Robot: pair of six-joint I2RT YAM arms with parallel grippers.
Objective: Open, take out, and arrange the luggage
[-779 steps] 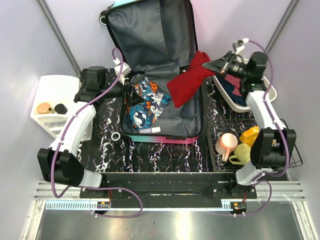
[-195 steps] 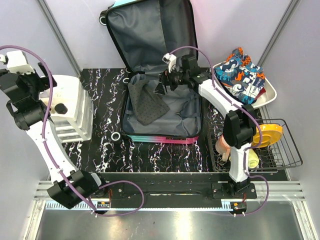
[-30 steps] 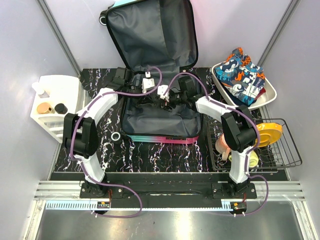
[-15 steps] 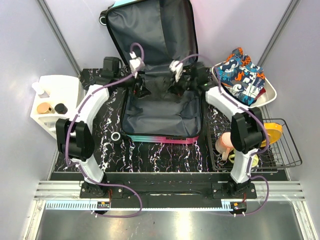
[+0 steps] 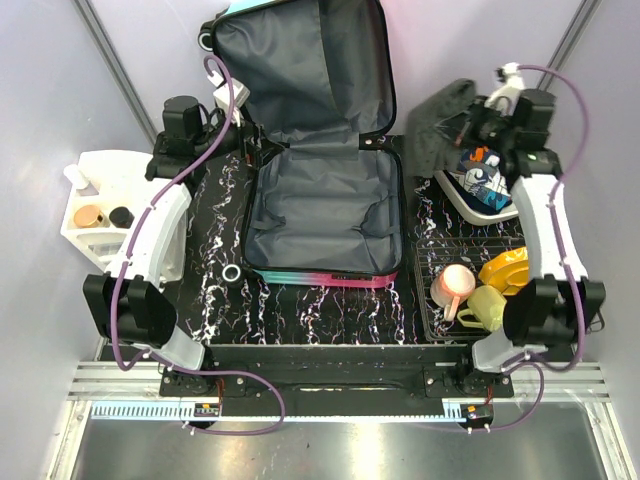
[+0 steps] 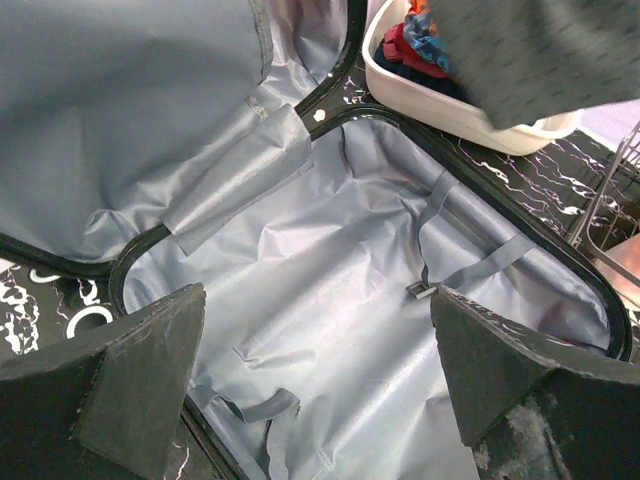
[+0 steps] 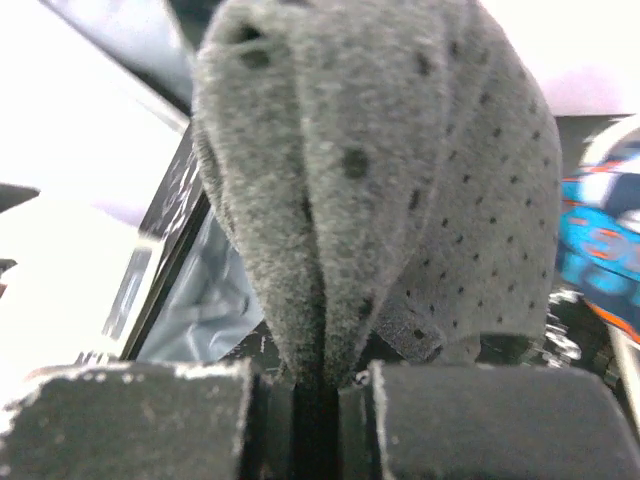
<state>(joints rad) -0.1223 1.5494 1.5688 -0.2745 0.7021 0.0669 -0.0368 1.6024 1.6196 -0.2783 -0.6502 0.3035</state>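
The luggage (image 5: 325,215) lies open in the middle of the table, and its lower half now shows only grey lining. A moment ago both arms were working inside it. Now the right gripper (image 7: 308,395) is pressed together on the grey dotted cloth (image 5: 438,130) and holds it to the right of the luggage, above the white tub (image 5: 478,208). The left gripper (image 6: 315,330) has spread wide and hovers at the luggage's rear left corner, holding nothing. The taking out seems nearly finished; the cloth is not yet put down.
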